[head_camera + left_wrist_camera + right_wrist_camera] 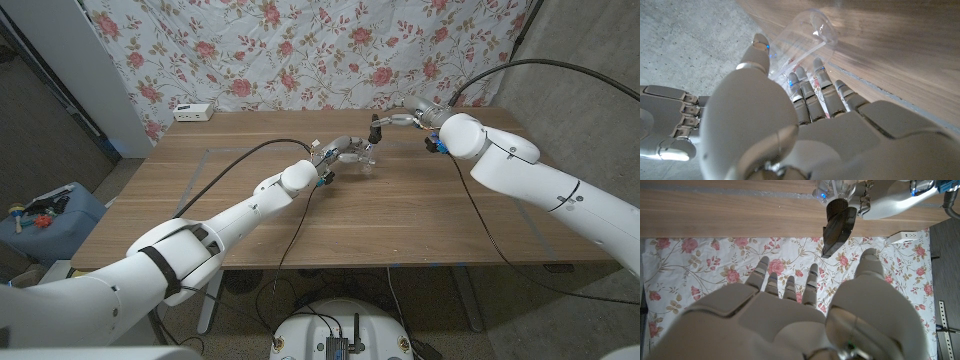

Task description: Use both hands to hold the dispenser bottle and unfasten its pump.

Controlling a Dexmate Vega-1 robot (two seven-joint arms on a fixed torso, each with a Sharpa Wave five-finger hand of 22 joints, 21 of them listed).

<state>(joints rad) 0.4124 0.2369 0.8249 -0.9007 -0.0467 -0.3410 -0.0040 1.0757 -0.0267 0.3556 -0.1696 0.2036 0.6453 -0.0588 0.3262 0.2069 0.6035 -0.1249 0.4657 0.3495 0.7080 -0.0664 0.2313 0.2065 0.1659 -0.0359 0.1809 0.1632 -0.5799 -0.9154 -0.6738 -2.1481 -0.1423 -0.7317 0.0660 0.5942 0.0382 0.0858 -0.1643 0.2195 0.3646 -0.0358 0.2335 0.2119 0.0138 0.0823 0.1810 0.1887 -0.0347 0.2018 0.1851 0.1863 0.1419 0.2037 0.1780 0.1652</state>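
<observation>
Left hand (790, 125) wraps clear dispenser bottle (805, 37), fingers (812, 90) and thumb closed round its body, bottle held over wooden surface (400, 215). Black pump (838, 226) sticks out of bottle beyond left hand. Right hand (805, 315) just beside pump, fingers spread, holding nothing, not touching it.

The clear, glossy plastic dispenser bottle (801, 37) glints beside its dark matt pump (838, 226). The brown wood-grain worktop (420, 215) looks smooth, the left hand (760, 125) smooth silver-grey, and the rose-printed cloth backdrop (330, 50) creased.
</observation>
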